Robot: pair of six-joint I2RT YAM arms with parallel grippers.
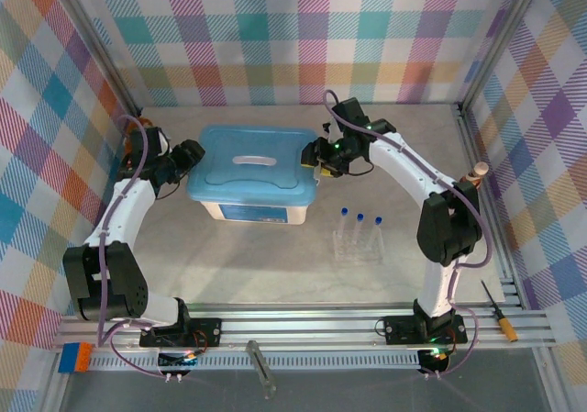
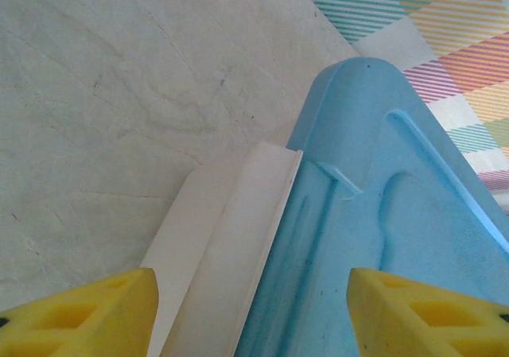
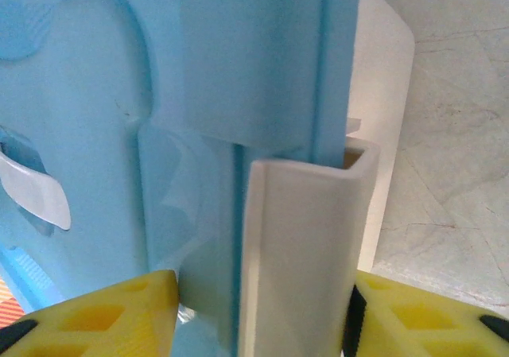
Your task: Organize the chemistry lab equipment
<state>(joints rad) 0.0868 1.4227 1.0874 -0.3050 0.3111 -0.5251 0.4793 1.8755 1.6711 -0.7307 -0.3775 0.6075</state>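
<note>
Right of the blue-lidded box, on the worktop: test tubes upright in rack; likely light, slick, fragile; grip below caps. Hands: left hand wide astride latch; right hand, astride other latch.

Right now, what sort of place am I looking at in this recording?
Probably a staged robot test cell, not a working lab: plaid walls, a left arm and right arm bolted to a rail, and a marble-look table holding a blue-lidded bin and capped test tubes.
</note>
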